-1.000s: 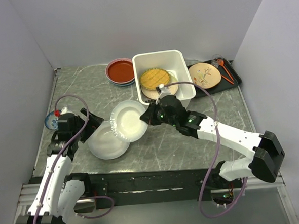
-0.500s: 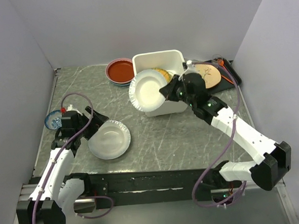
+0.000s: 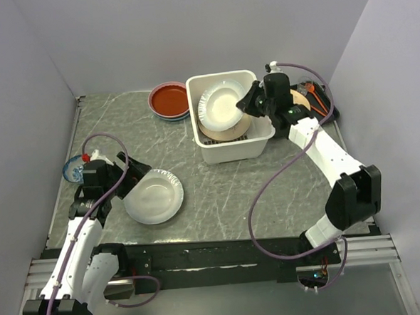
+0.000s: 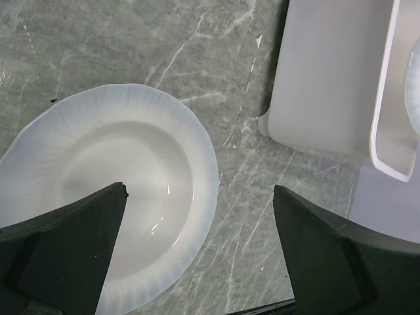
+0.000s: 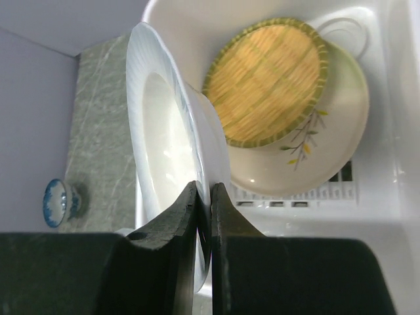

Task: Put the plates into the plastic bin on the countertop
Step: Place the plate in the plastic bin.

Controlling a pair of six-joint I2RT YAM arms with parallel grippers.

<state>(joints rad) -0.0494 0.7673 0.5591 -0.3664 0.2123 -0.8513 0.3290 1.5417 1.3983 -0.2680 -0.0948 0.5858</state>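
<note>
Where the right gripper's (image 5: 204,191) fingers meet, they are clamped on the rim of a white fluted plate (image 5: 161,125), one finger on each face. The plate is tilted, its face largely upward. Past that rim, the right wrist view looks into the plastic bin (image 5: 387,131). There a yellow lattice plate (image 5: 266,79) lies on a cream plate with a branch motif (image 5: 321,151), and the slotted bottom shows beside them. From above, the held plate covers the lattice one, and that view shows the plate hanging tilted over the bin's opening. It also shows the bin standing on the marbled countertop (image 3: 234,199).

The left gripper's (image 4: 200,192) fingers stand wide apart with nothing between them, hovering over a second white plate (image 4: 131,177) that lies flat on the countertop. Its wrist view catches the bin's outer wall at the upper right. Only the top view takes in a red plate (image 3: 169,99) just to the left of the bin and a black tray (image 3: 333,111) to the bin's right. A small blue patterned bowl (image 3: 74,168) sits beside the left arm.
</note>
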